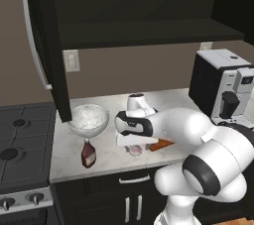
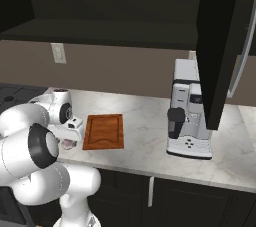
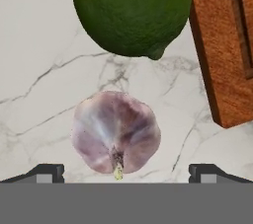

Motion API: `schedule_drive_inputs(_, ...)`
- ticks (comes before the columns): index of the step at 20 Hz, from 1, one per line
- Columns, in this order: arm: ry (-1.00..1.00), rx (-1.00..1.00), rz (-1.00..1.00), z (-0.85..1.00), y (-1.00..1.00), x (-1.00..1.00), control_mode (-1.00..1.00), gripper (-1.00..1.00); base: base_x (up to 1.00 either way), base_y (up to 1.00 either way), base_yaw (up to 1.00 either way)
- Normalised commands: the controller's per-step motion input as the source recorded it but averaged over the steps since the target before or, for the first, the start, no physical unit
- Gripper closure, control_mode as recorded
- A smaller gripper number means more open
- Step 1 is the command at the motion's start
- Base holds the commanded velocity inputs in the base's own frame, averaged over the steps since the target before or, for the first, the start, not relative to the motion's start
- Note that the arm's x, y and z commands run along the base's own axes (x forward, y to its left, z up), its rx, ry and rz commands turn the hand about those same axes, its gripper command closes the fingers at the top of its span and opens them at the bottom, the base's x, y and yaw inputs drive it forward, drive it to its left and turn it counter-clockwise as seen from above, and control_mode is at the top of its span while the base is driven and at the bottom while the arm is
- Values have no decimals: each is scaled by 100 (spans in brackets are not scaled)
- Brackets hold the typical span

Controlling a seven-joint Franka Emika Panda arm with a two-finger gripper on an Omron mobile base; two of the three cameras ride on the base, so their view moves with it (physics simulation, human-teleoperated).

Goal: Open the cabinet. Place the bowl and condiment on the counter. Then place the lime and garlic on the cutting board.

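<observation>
While over garlic (image 3: pixel 116 134), gripper (image 3: pixel 126 171) wide (jaws apart)

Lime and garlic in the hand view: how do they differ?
The lime is green, smooth and larger in view; the garlic is pale pinkish-purple, streaked and smaller. The garlic lies nearer the open gripper; the lime lies beyond it. Both rest on the counter, beside the cutting board.

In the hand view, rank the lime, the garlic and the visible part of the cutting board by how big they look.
1. lime, cut off by the top edge
2. cutting board, only a corner in frame, so its rank against the lime is unsure
3. garlic, clearly the smallest
</observation>
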Motion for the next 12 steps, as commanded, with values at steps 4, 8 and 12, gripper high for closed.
schedule_drive_inputs(4, 1, -1, -2, -10, 6, 0, -100, -100, 0, 0, 0)
schedule_drive_inputs(8, 2, -2, -2, -12, 4, 0, -100, -100, 0, 0, 0)
schedule_drive_inputs(12, 2, -2, 0, -14, 0, 0, -100, -100, 0, 0, 0)
